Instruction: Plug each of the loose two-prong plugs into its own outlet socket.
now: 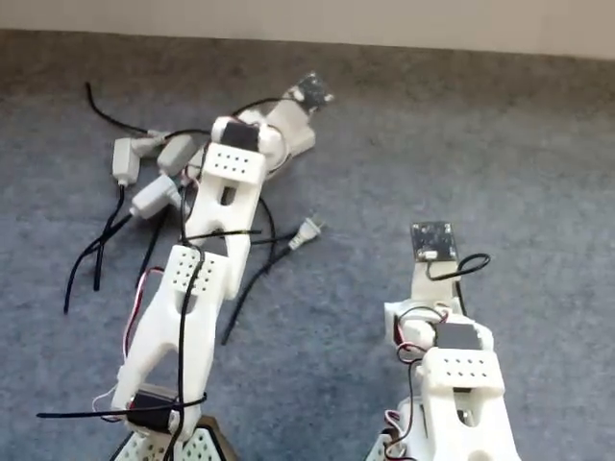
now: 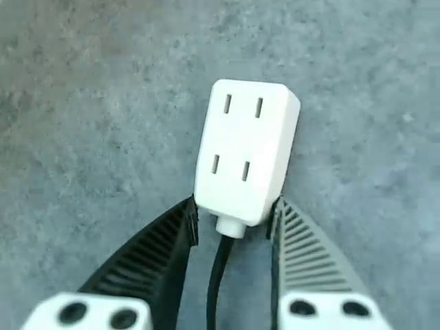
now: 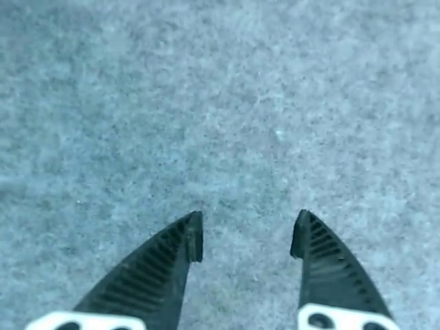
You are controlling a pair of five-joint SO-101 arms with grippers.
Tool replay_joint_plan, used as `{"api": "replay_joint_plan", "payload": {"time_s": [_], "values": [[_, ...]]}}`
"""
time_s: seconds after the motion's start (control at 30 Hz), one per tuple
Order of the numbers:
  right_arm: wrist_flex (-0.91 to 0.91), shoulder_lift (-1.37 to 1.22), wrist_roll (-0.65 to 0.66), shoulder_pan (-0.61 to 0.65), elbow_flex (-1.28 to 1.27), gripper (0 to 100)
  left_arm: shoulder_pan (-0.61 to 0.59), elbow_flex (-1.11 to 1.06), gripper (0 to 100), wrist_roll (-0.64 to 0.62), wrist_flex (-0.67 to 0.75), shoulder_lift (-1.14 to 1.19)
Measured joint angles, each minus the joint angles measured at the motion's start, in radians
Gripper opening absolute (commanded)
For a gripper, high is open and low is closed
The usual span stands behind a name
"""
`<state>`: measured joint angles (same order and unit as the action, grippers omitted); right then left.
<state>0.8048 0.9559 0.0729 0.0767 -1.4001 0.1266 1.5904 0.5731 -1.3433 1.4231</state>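
Note:
A white outlet block [image 2: 246,148] with two pairs of slots lies face up on the grey carpet, its black cord [image 2: 218,275] running back between my fingers. My left gripper [image 2: 232,212] is shut on the cord end of this block, one finger against each side. In the high view a loose two-prong plug [image 1: 306,230] on a black cord lies on the carpet between the two arms, just right of the left arm [image 1: 207,259]. My right gripper [image 3: 246,235] stands open above bare carpet with nothing between its fingers.
A cluster of white outlet blocks or plugs [image 1: 125,158] [image 1: 156,197] [image 1: 178,149] with tangled black cords [image 1: 91,254] lies at the far left beside the left arm. The right arm [image 1: 452,355] sits at the lower right. A pale wall edge runs along the back.

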Motion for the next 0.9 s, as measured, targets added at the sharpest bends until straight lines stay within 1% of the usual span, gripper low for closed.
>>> {"api": "replay_joint_plan", "payload": {"time_s": [0.13,0.3,0.37,0.47,0.63,0.7,0.77,0.83,0.9], "values": [[0.000,0.000,0.000,0.000,0.000,20.9,-0.002,0.026,0,0.003,-0.181,-0.081],[0.000,0.000,0.000,0.000,0.000,20.9,0.014,-0.023,0,0.006,-0.404,-0.345],[0.000,0.000,0.000,0.000,0.000,20.9,0.021,-0.095,0,0.008,-0.419,-0.459],[0.000,0.000,0.000,0.000,0.000,20.9,0.026,-0.279,0,0.018,-0.430,-0.632],[0.000,0.000,0.000,0.000,0.000,20.9,0.048,-0.629,1,0.077,-0.430,-0.905],[0.000,0.000,0.000,0.000,0.000,20.9,0.040,-0.723,3,0.081,-0.382,-0.951],[0.000,0.000,0.000,0.000,0.000,20.9,0.006,-0.796,10,0.083,-0.299,-0.953],[0.000,0.000,0.000,0.000,0.000,20.9,-0.037,-0.855,17,0.083,-0.170,-0.916],[0.000,0.000,0.000,0.000,0.000,20.9,-0.063,-0.881,18,0.071,-0.038,-0.847]]}}
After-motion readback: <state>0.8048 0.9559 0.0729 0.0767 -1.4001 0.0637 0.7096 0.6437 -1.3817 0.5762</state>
